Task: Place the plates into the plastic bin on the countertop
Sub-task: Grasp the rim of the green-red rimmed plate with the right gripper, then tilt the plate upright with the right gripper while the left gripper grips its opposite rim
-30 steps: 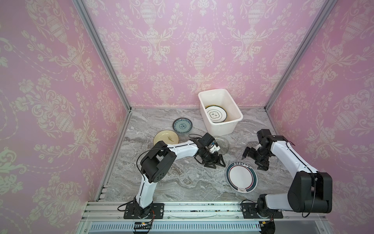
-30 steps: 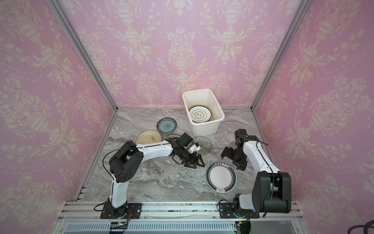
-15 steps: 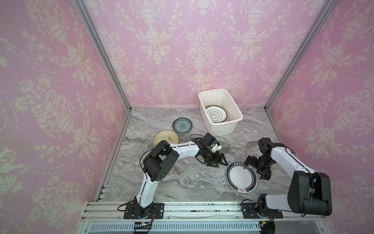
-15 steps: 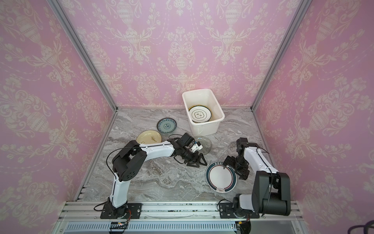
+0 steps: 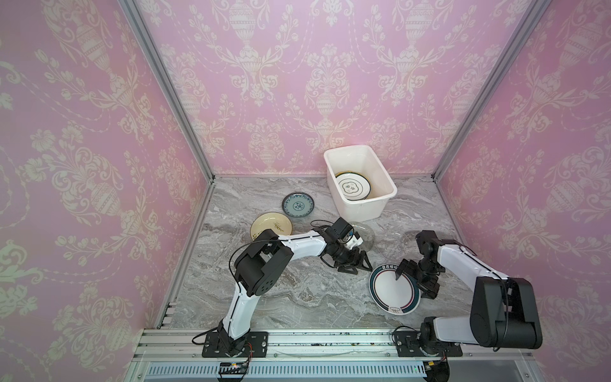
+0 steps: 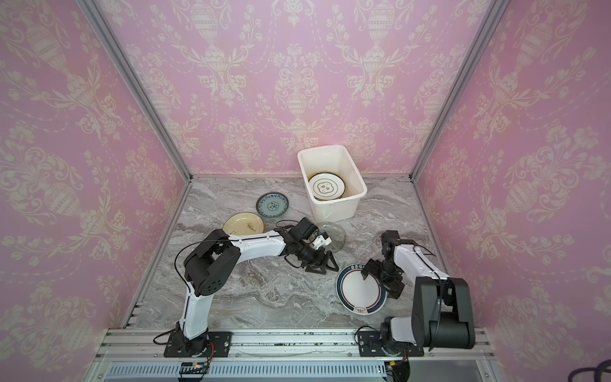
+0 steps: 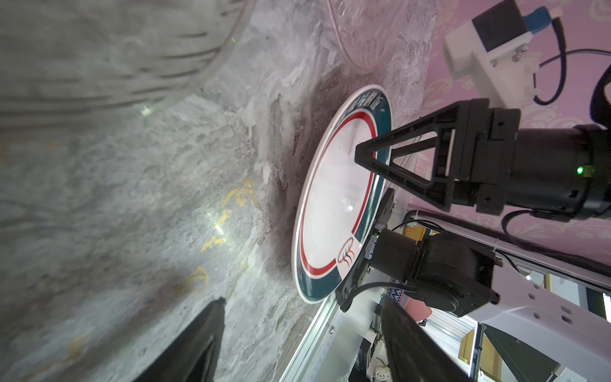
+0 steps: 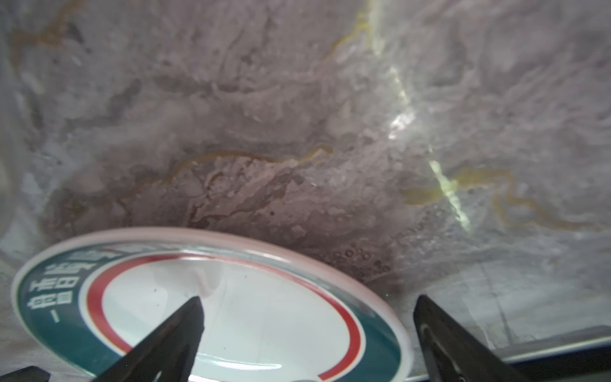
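The right pincer point(image 5: 413, 281) is spread wide and holds nothing. It straddles the near-side rim of the lettered-rim plate point(image 5: 393, 291), with one finger over the white well and the other outside the edge, low by the surface point(image 5: 297, 297). The plate seems to lie flat; being round, it offers no long axis, only the rim running between the jaws. I judge that closing here should catch it. The plastic bin point(image 5: 360, 211) stands well beyond this pincer, away from the arm's base and off toward the left arm. The left pincer point(image 5: 362, 269), also spread and empty, hovers just beside the same plate's far edge. That makes five plates on the surface: this one, two clear glass plates point(image 5: 365, 233) point(image 5: 393, 246), a blue-patterned plate point(image 5: 298, 205) and a cream plate point(image 5: 269, 225). In the bin a white dark-rimmed plate point(image 5: 352, 187) tops a stack I cannot count.
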